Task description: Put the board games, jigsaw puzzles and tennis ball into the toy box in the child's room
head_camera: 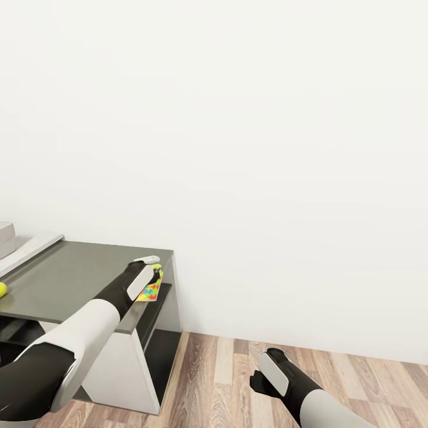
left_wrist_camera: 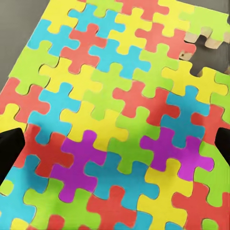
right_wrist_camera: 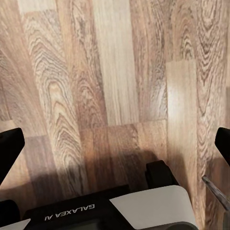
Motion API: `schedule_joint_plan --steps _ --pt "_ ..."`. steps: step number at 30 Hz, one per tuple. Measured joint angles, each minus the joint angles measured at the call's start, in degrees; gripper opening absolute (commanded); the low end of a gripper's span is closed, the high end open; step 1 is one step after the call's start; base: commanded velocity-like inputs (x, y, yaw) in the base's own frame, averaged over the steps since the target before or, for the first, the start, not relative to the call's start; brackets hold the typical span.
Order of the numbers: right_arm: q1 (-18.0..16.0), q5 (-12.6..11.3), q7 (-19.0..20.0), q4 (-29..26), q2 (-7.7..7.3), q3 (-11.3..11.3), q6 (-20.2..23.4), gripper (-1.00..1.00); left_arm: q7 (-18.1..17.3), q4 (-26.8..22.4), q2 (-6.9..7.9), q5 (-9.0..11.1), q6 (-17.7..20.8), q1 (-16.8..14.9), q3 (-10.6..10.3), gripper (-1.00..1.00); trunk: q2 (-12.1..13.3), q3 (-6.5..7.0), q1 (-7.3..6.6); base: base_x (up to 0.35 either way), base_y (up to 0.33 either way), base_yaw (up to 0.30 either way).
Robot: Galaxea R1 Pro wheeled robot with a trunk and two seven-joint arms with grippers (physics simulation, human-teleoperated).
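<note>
A jigsaw puzzle [head_camera: 152, 290] [left_wrist_camera: 115, 96] with yellow, red, blue and green pieces lies flat at the right edge of the dark grey cabinet section [head_camera: 71, 273] of the table. My left gripper [head_camera: 156, 276] [left_wrist_camera: 115, 146] hovers just over it, open, one dark fingertip [left_wrist_camera: 9, 149] showing on each side of the puzzle. The tennis ball [head_camera: 2, 289] sits at the view's left edge. A light grey corner [head_camera: 5, 238] there may be the toy box. My right gripper [head_camera: 257, 383] [right_wrist_camera: 115, 143] hangs open and empty over the floor. The board games and bed are out of view.
The pale desktop [head_camera: 32, 246] joins the cabinet at the left. A plain white wall rises close behind. Wood-plank floor [head_camera: 238, 368] [right_wrist_camera: 110, 72] spreads right of the cabinet, whose open dark shelves [head_camera: 156, 321] face that side. My own base [right_wrist_camera: 143, 206] shows under the right gripper.
</note>
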Motion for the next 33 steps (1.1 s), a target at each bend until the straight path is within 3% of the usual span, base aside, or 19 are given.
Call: schedule_joint_plan --steps 33 --pt "0.0 0.0 0.0 0.0 0.0 0.0 0.0 1.0 -0.2 0.0 0.02 0.6 0.0 0.0 0.2 1.0 0.0 -0.01 0.0 -0.022 -0.012 0.0"
